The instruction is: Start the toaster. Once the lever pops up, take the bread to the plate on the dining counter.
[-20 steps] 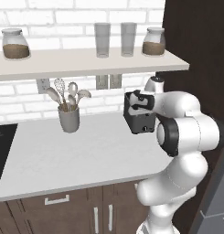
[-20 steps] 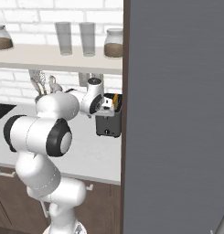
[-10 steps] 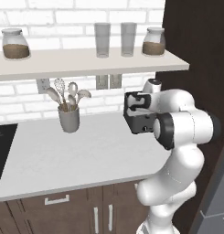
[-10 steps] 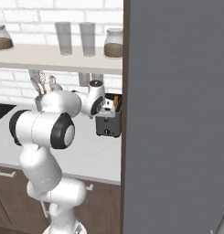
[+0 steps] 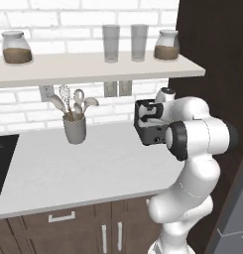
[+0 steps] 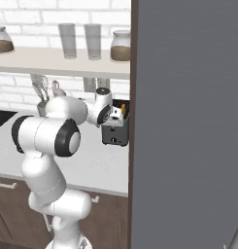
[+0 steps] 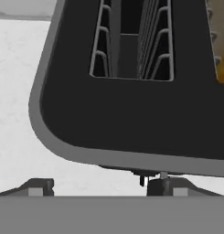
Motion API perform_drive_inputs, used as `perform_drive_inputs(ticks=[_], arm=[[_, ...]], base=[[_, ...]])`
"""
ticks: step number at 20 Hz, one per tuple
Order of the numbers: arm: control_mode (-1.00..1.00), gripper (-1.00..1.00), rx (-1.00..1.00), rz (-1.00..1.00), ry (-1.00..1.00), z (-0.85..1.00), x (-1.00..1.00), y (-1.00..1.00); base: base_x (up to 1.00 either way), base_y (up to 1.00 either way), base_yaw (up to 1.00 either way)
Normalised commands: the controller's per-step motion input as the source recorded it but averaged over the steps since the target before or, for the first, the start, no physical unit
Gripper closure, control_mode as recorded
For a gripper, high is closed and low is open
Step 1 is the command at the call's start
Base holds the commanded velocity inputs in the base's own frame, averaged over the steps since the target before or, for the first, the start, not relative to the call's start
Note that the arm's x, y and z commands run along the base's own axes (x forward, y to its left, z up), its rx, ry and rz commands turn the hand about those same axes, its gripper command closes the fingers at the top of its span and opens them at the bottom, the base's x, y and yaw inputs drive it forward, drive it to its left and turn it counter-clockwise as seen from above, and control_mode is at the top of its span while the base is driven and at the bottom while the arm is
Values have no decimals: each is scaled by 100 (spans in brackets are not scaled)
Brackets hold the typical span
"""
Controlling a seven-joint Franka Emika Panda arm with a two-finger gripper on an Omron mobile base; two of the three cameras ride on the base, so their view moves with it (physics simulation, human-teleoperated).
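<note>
At the toaster, which stands on the white worktop to the right of the grey utensil cup and below the shelf, the task looks to be at its first step. The gripper hangs just above one end of the toaster's top, its two finger tips spread wide with nothing between them. A small dark tab sticks out of that end just beside one tip; I take it for the lever, but whether it is already pressed I cannot tell. The bread sits down in the slot farther from the gripper, only its tan edge showing. So the bread is loaded, and starting the toaster seems to be in hand or just ahead. Left after that: waiting for the lever to pop, lifting the slice out, and carrying it away from the toaster to the plate.
</note>
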Motion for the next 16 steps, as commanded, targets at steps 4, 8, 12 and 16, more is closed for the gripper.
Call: perform_drive_inputs(ticks=[4,8,12,16], arm=[[-100,-100,0,1,-5,-69,-13,0],[-100,-100,0,1,-7,-68,-8,0],[-100,-100,0,0,-6,-74,-5,0],[-100,-100,1,0,-10,-33,-40,0]], base=[[0,0,0],[0,0,0],[0,0,0],[0,0,0]])
